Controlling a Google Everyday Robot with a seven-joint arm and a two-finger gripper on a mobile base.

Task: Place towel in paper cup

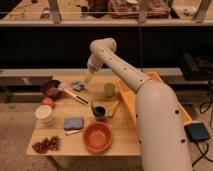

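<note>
A small crumpled grey-blue towel (pixel 77 85) lies at the back of the wooden table (pixel 125 140). A white paper cup (pixel 44 114) stands upright near the table's left edge, in front of the towel and to its left. My gripper (pixel 88 77) hangs at the end of the white arm, just right of the towel and slightly above it, close to the table top. The cup is well apart from the gripper.
A dark bowl (pixel 50 88) and an orange fruit (pixel 47 102) sit at the left. A knife (pixel 75 95), green cup (pixel 109 89), dark cup with yellow items (pixel 99 112), blue sponge (pixel 73 123), orange bowl (pixel 97 137), grapes (pixel 45 145) and yellow tray (pixel 150 95) are nearby.
</note>
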